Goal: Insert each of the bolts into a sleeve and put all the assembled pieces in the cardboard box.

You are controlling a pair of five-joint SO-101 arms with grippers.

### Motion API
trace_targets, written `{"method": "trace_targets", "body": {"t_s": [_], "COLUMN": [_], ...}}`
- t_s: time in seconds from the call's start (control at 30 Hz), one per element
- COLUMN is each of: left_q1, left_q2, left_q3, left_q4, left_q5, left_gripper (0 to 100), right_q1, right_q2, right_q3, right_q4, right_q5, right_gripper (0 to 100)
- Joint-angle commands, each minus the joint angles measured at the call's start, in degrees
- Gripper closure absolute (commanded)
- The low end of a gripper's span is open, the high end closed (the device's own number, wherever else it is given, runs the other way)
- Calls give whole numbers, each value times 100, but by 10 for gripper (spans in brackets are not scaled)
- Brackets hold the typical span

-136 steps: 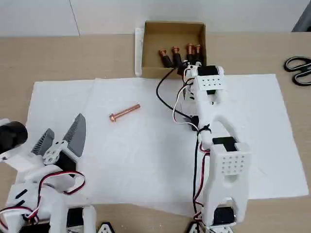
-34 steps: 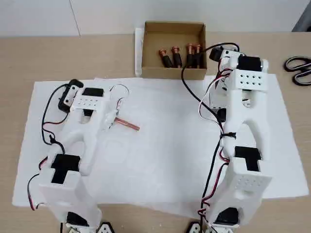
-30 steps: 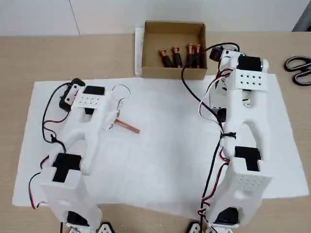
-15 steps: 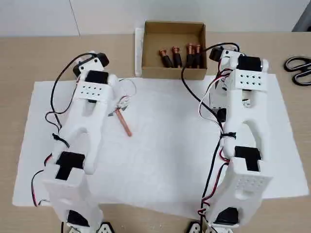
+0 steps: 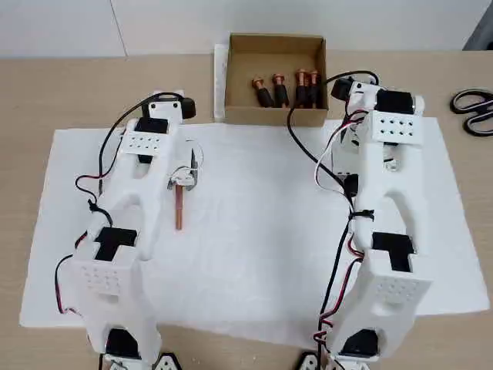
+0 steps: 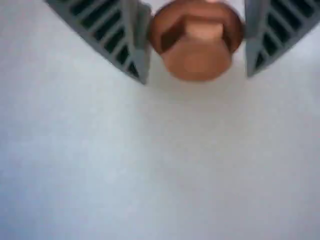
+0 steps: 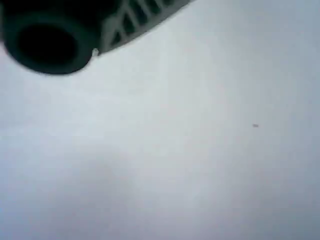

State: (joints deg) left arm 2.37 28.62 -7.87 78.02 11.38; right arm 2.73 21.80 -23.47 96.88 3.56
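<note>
A copper bolt (image 5: 179, 206) hangs over the white paper, its shank pointing toward the table's front edge. My left gripper (image 5: 183, 182) is shut on it near the head. In the left wrist view the bolt head (image 6: 196, 40) sits between the two grey fingers (image 6: 115, 30). My right arm (image 5: 389, 127) stands over the right side of the paper, near the box's right corner. In the right wrist view a black hollow sleeve (image 7: 47, 42) lies against a grey finger (image 7: 140, 17), open end toward the camera. The cardboard box (image 5: 223, 77) at the back holds several assembled pieces (image 5: 285, 89).
A white paper sheet (image 5: 269, 231) covers the middle of the wooden table. Scissors (image 5: 474, 108) lie at the far right edge. A narrow white strip (image 5: 219, 58) rests against the box's left wall. Cables hang off both arms.
The left arm came in from the front left and took hold of the bolt. It then swung the bolt round from pointing right to pointing at the front edge. The right arm left the box, then kept still.
</note>
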Motion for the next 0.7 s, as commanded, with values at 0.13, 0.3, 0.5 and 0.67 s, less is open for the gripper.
{"method": "trace_targets", "body": {"t_s": [0.13, 0.3, 0.5, 0.67], "left_q1": [0, 0, 0, 0], "left_q2": [-747, -1081, -1108, -1081], "left_q3": [-224, -207, -66, 409], "left_q4": [290, 492, 624, 229], "left_q5": [-167, -255, -264, -264], "left_gripper": [878, 878, 880, 881], "right_q1": [13, 13, 13, 13], "right_q2": [-374, -374, -374, -374], "right_q3": [-26, -26, -26, -26], "right_q4": [13, 13, 13, 13], "right_q5": [0, 0, 0, 0], "right_gripper": [946, 946, 946, 946]}}
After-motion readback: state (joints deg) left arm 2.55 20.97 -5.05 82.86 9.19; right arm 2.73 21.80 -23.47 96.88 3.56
